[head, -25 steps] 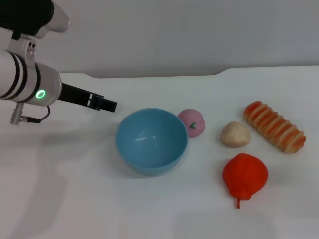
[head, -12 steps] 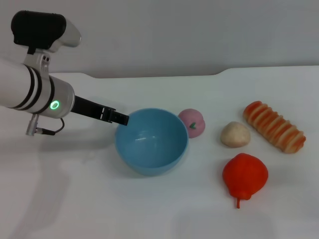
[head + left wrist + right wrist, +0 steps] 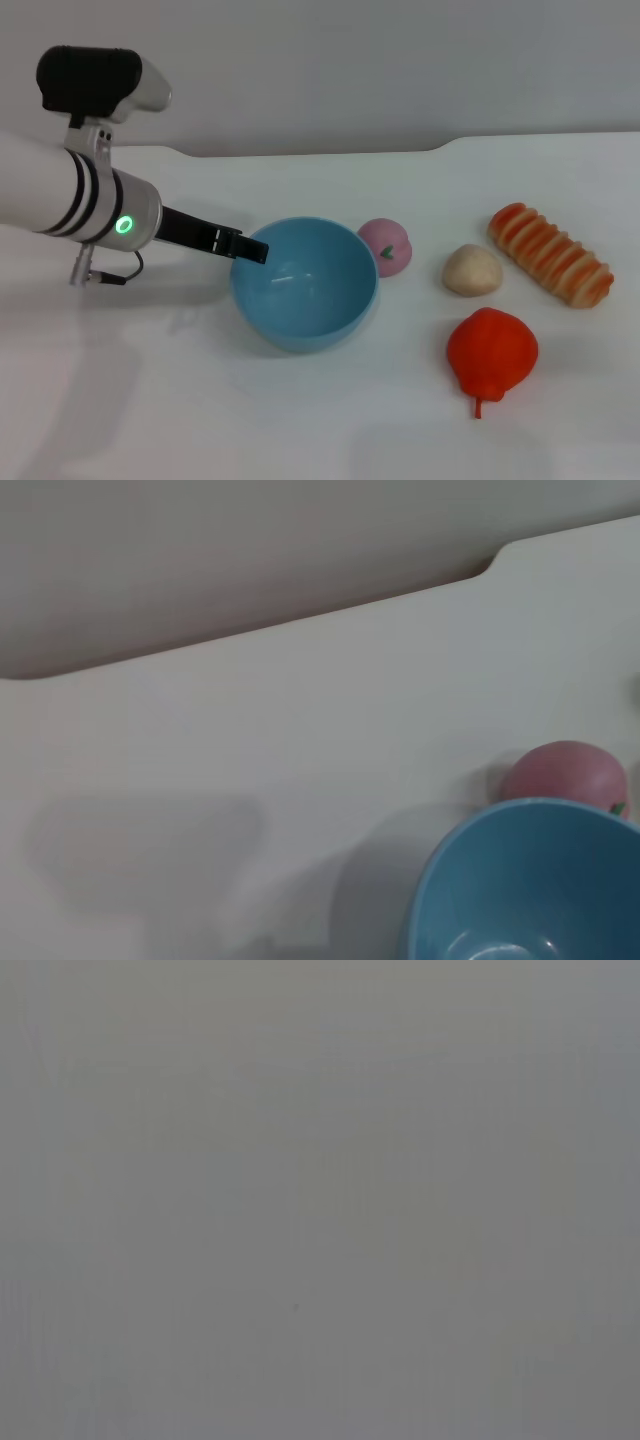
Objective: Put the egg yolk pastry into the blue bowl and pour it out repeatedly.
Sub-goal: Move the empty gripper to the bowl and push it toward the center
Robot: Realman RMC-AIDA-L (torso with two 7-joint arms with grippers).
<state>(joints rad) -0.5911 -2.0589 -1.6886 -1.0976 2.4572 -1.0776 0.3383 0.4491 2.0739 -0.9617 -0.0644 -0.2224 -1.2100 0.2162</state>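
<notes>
The left pincer (image 3: 255, 252) reaches the near-left rim of the empty blue bowl (image 3: 305, 285), seemingly to grip it; its closure cannot be told. The egg yolk pastry (image 3: 472, 270) sits on the desk (image 3: 150, 400), right of the bowl.

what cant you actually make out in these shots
- Left gripper, head view: its tip sits at the blue bowl rim; open or shut is unclear.
- Left wrist view: frame edges cut off the bowl; its rim hides part of the pink ball.
- Right wrist view: plain grey; the right gripper appears nowhere.
</notes>
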